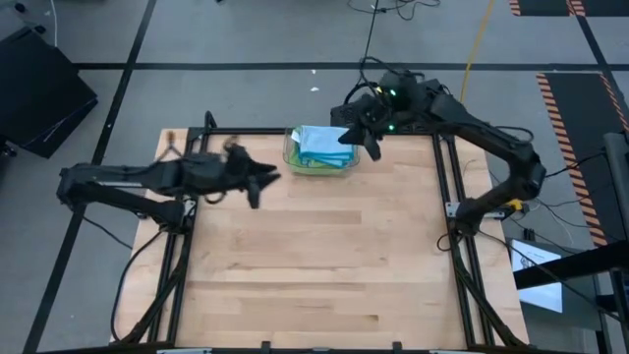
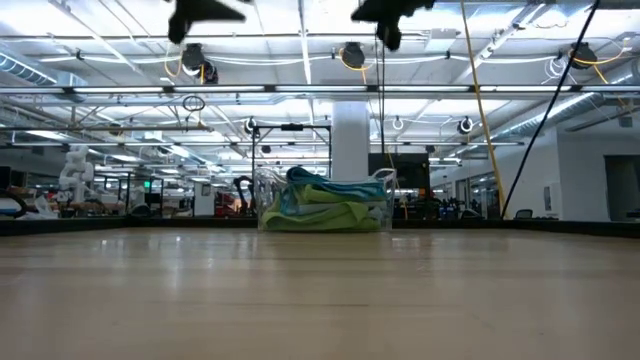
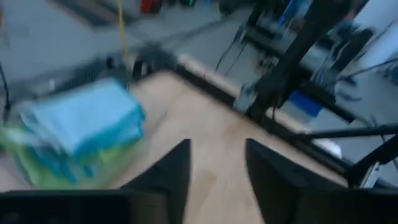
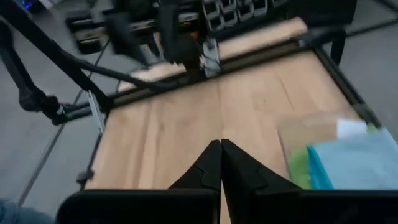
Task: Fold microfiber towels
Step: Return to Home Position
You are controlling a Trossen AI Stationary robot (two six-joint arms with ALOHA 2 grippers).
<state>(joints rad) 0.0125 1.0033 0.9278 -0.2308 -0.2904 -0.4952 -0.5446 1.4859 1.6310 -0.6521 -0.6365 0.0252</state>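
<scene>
Several light blue and lime green microfiber towels (image 1: 318, 147) lie piled in a clear plastic bin (image 1: 291, 157) at the table's far middle; the pile also shows in the low view (image 2: 322, 203). My left gripper (image 1: 265, 183) is open and empty, high above the table, to the left of the bin. My right gripper (image 1: 371, 146) is shut and empty, high up just right of the bin. The left wrist view shows the towels (image 3: 84, 127) ahead of the open fingers. The right wrist view shows the towels (image 4: 357, 162) beside the shut fingers.
The bin stands on a wooden tabletop (image 1: 314, 256) inside a black frame (image 1: 447, 211). The near part of the tabletop is bare wood. Cables and dark equipment lie on the floor beyond the far edge.
</scene>
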